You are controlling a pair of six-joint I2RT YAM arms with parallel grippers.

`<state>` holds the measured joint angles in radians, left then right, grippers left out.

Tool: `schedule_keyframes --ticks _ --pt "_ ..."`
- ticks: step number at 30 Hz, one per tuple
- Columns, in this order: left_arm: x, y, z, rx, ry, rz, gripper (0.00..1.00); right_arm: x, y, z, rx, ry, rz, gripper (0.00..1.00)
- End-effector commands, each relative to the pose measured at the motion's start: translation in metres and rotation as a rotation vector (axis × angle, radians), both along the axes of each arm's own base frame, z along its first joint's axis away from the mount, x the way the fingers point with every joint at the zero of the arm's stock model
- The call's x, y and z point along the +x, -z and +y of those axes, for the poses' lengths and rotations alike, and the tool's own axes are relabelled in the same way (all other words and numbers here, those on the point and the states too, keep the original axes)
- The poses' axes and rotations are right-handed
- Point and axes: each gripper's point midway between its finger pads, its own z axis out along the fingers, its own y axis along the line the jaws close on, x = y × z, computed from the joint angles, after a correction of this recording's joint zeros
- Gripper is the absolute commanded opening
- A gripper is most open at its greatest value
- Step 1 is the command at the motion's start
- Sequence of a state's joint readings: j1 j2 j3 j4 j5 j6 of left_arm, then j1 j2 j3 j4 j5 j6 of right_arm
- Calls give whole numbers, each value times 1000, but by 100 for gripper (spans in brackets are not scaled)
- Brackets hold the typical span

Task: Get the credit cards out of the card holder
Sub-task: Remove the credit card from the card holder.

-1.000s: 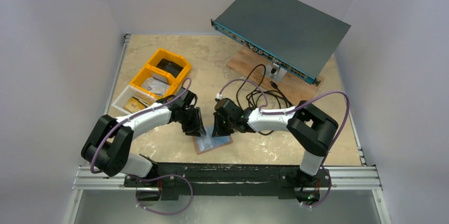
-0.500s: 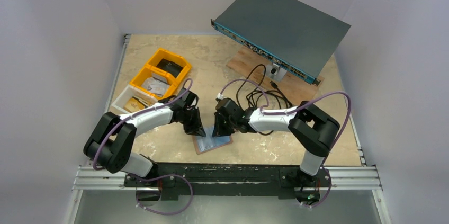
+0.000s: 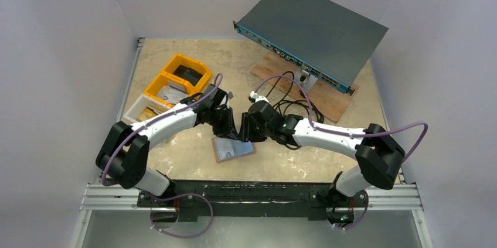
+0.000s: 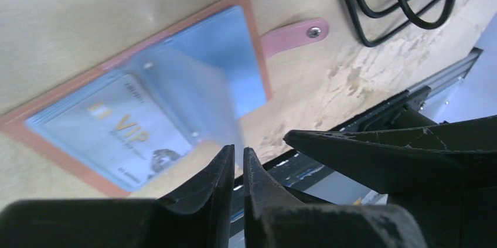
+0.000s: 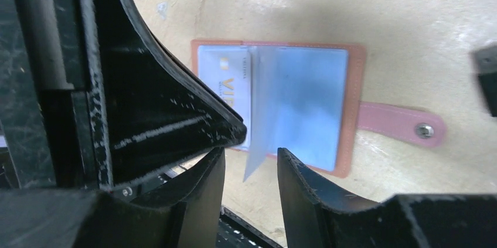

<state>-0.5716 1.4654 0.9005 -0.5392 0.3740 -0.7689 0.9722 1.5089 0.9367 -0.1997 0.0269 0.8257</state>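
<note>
Far left of the desk: two yellow bins and a white bin in a row, with stuff inside that I can't make out. My left arm reaches from there toward mid-desk.

My left hand hangs over the far edge of the card holder. Its fingers are slightly open around the free corner of a clear leaf. The leaf stands up from the holder's middle fold.

The card holder lies open and flat on the desk, centre, close to the front rail. Its pale blue inside faces up, with a tan-pink rim all round. The left pocket holds a pale card with gold "VIP" print, lying flat inside. I see no card in the raised leaf. A strap with a round snap stud sticks out of the holder's right side, flat on the desk.

My right hand comes in from the right, nearly tip to tip with the left one. Its fingers are apart and the leaf's lower corner hangs in the gap. It touches neither finger as far as I can see.

Just behind and right of the hands is a tangle of black cables. At the far right back, a grey rack box sits tilted over a wooden board.
</note>
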Motion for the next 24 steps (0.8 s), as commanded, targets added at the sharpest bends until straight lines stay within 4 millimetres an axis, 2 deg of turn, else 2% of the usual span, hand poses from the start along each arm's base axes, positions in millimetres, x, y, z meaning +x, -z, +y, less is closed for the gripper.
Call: schedule_keyframes --ticks 1,7,10,12,14,17,19,22,24 --pt "0 -10 -35 -78 89 9 16 12 -8 -19 -36 64 -43 38" --pt "7 5 -61 -91 109 46 28 15 -13 -39 -71 116 -75 38" --pt "10 13 -64 -79 107 64 30 13 -14 -40 -72 110 -76 38" --pt "12 9 -60 -60 98 41 31 12 -14 -38 -67 87 -72 39" --pt "17 -1 -48 -17 63 -8 34 12 -12 -36 -73 79 -72 38" --pt "24 -9 -15 62 -37 -58 42 13 -12 -25 -44 38 -75 38" --pt "25 -11 10 96 -108 -78 43 11 -12 -14 -12 5 -64 38" --pt "21 -5 45 153 -185 -87 44 8 -9 6 39 -60 -43 38" --pt "16 2 60 172 -214 -78 44 6 0 17 50 -95 -15 38"
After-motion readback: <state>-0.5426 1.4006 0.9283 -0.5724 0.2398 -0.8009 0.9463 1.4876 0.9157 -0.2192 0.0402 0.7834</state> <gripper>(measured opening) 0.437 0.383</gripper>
